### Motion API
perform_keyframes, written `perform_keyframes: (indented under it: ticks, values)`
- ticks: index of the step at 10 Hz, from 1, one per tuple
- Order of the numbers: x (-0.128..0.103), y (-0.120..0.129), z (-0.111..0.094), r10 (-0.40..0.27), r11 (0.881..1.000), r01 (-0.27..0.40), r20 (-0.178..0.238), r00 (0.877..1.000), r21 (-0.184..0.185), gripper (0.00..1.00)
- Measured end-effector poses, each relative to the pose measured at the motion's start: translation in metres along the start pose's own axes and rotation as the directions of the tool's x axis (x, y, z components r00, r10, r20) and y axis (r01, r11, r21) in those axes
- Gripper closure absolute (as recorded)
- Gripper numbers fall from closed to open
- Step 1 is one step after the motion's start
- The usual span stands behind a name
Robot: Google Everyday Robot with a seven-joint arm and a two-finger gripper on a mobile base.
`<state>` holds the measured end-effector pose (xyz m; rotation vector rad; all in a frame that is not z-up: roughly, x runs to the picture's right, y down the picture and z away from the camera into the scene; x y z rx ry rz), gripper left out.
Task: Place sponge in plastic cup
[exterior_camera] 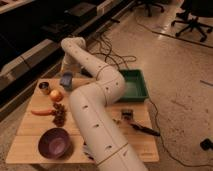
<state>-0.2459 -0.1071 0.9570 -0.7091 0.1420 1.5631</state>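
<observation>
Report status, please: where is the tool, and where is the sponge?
Tool at the far left of the table, over a bluish object. Sponge or cup: cannot tell. Small can and orange fruit close beside it.

Just one cam for me: high behind the arm (95, 115), looking down toward 12 across the table (22, 142); gripper (66, 80) hangs far out at 11 o'clock.
</observation>
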Motion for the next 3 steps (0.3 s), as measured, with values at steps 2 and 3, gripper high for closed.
perform_keyframes:
  ticks: [2,3]
  values:
    - [0.0002,0.0007,0.0001,0.001,1.0,-0.001,0.0,1.0,0.0,0.2]
    - [0.0002,0.0009,0.0,0.001,1.0,-0.001,0.0,1.0,0.0,0.2]
